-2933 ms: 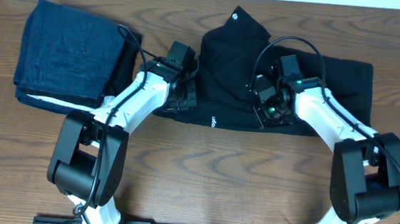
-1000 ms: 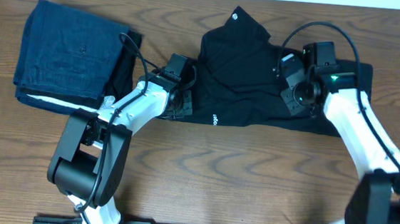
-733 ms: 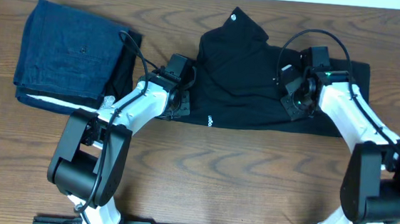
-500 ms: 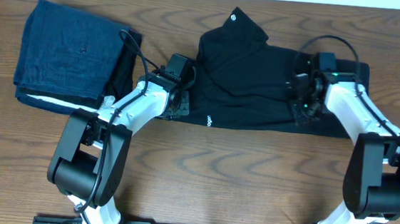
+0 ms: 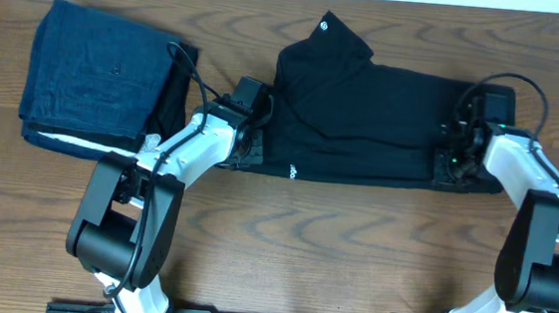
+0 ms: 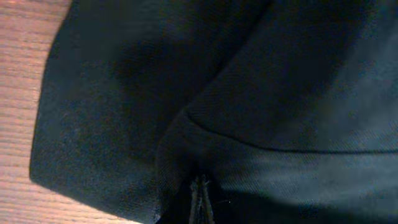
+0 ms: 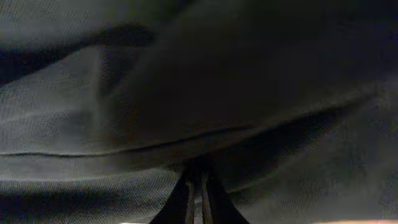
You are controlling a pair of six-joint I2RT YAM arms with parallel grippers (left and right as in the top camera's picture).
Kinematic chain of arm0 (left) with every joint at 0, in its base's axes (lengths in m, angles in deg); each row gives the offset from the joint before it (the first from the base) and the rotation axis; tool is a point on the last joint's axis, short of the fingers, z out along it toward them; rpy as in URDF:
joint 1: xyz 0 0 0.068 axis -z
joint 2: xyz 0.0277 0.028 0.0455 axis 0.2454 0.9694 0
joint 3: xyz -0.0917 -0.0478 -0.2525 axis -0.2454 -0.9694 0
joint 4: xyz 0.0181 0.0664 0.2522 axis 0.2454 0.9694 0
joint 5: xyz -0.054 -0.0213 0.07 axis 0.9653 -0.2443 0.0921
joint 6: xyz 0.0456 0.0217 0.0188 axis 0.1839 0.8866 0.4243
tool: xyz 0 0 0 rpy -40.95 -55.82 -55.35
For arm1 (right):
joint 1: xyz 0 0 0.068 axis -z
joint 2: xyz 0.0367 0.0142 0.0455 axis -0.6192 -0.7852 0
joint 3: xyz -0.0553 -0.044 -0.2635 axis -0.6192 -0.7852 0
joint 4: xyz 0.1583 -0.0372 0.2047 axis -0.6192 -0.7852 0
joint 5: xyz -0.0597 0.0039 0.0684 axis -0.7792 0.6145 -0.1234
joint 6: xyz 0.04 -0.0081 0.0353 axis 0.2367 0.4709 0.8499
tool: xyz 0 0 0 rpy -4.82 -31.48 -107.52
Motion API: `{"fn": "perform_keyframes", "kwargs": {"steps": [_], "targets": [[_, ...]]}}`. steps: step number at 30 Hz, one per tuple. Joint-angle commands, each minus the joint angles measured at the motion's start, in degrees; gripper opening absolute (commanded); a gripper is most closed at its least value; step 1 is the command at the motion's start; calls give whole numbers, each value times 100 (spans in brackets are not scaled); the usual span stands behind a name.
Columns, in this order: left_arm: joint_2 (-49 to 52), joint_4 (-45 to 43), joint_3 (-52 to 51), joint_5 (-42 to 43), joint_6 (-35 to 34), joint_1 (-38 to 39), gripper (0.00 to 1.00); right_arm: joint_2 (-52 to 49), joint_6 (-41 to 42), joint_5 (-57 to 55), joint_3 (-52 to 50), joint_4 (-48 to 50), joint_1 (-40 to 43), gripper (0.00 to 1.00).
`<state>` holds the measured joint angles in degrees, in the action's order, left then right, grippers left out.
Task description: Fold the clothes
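Left gripper (image 5: 252,140) clamps the left end of the black shirt (image 5: 362,123) and right gripper slides closed over the cloth near its right end, by the far edge of the table (image 5: 302,248).

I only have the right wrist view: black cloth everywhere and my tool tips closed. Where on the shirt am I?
Observer: Overhead, the right tool is at the right end of the shirt.
Operator: Where is the left one?
Observer: The left tool grips the opposite, left end, so the shirt lies as a long band between them.
Operator: Anything else nearby?
Observer: A folded blue garment lies on the table, to the left of the shirt.
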<state>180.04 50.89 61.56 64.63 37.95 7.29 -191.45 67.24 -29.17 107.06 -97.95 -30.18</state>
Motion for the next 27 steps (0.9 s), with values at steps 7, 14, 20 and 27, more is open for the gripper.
{"fn": "perform_keyframes", "kwargs": {"steps": [7,14,20,27], "targets": [[50,52,-55,-356,74,-33,6,557,-2,-402,118,-195,111,22],[50,50,-55,-345,70,-33,7,1375,-1266,1016,354,-201,-728,40],[48,22,-52,-48,74,-33,17,1226,-2334,1021,310,-205,-1792,45],[44,-13,-42,125,74,-33,17,448,-2616,601,295,343,-2347,45]]}}
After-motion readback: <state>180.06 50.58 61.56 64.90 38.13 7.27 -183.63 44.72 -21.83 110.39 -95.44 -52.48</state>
